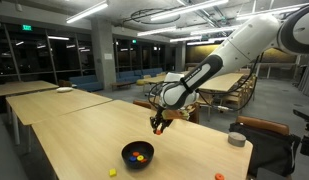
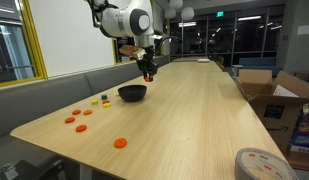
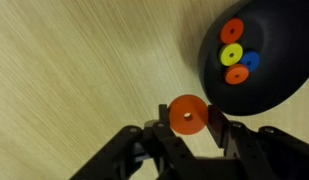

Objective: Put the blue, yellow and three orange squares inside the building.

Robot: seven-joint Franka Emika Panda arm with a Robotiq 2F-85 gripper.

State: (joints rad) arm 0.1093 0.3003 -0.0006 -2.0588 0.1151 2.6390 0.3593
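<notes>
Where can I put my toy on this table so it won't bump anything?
The wide bare wood between the black bowl and the tape roll is free, and the table's far end. It is crowded beside the bowl, where loose discs lie, and under the tool holding an orange disc.

A long pale wooden table (image 1: 74, 130) fills the foreground in both exterior views. In an exterior view, dark night windows (image 1: 34, 55) stand at nine o'clock, a grey concrete column (image 1: 104, 60) at eleven, white strip lights (image 1: 89, 12) cross the ceiling at twelve, and wooden chairs (image 1: 239, 90) cluster at three. In an exterior view, a white wall panel in a yellow frame (image 2: 69, 40) sits at ten o'clock, a grey padded bench (image 2: 34, 105) at nine, and brown cardboard boxes (image 2: 279, 92) at three.
</notes>
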